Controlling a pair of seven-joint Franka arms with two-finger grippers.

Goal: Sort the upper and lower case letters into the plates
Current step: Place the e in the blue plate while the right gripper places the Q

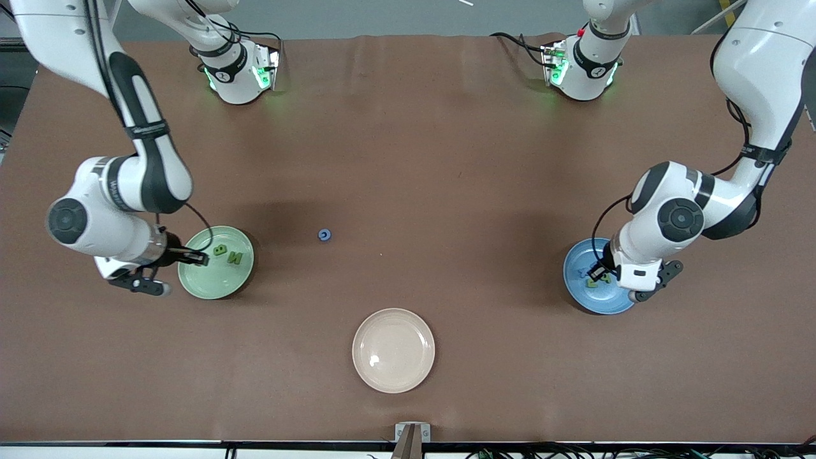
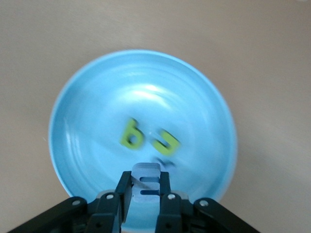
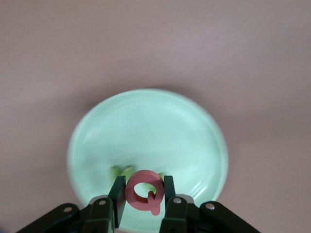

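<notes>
Sorting nears its end: right gripper [image 3: 143, 194] pinches a red Q [image 3: 144, 191] over the green plate [image 1: 191, 280]; left gripper [image 2: 145, 187] clamps a pale-blue letter [image 2: 146, 182] over the blue plate [image 1: 577, 290]; a small blue letter [image 1: 324, 235] waits on the table beside the green plate.

Setting: robotics lab test station. Evidence: two white robot arms bolted along one edge of a brown-covered tabletop [image 1: 408, 159], their bases [image 1: 239, 76] lit green, black cables trailing off them; more cabling bundled along the camera-side edge; a small camera bracket [image 1: 412, 433] there.
</notes>
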